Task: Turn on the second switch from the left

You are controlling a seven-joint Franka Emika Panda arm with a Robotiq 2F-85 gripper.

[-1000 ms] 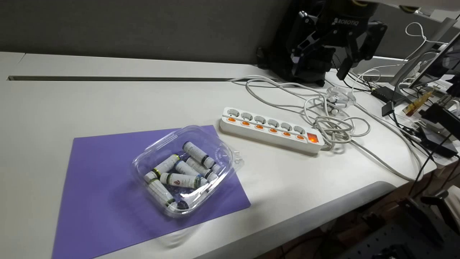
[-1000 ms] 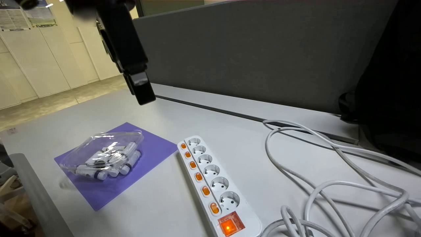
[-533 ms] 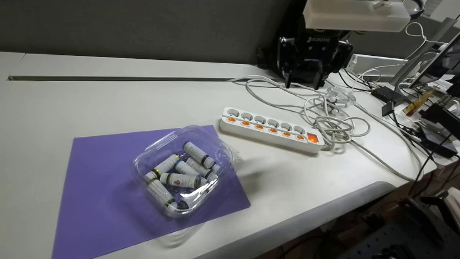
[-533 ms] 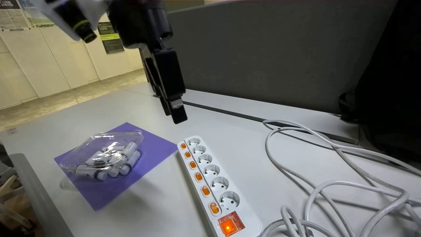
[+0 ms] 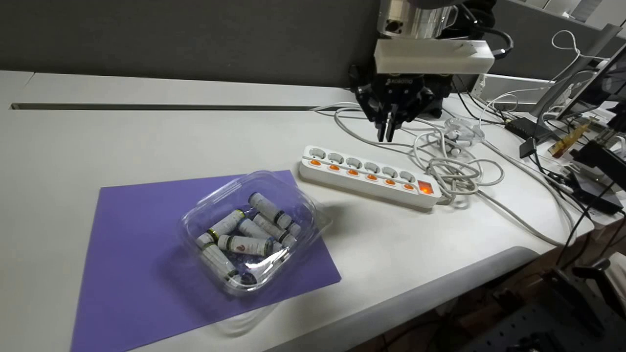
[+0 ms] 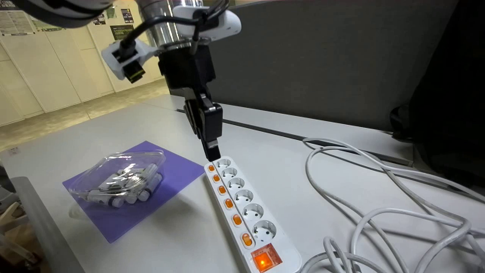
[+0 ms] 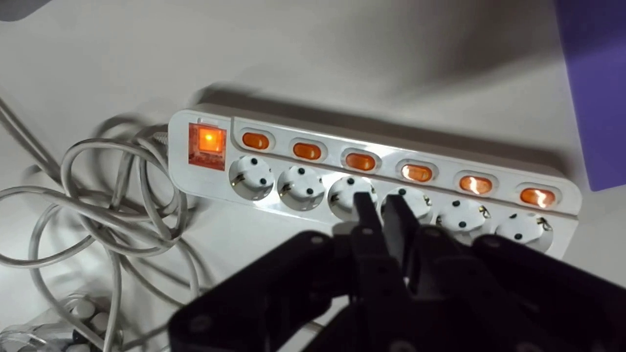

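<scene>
The long white power strip lies on the table with a row of orange rocker switches along its sockets. Counted from the left in both exterior views, the second switch from the left is a small orange oval; the wrist view is reversed, so that switch is second from the right there. Whether it is pressed or lit I cannot tell, as glare covers it. My gripper hangs in the air above the strip, touching nothing. In the wrist view, the fingertips overlap the middle sockets, a narrow empty gap between them.
A larger main switch glows at the strip's cable end. Tangled white cables lie beside that end. A clear plastic box with several small vials stands on a purple sheet. A dark partition rises behind the table.
My gripper has come down and moved left in the exterior view where the strip lies crosswise, nearing the strip. Its fingers have closed from wide apart to a narrow gap.
</scene>
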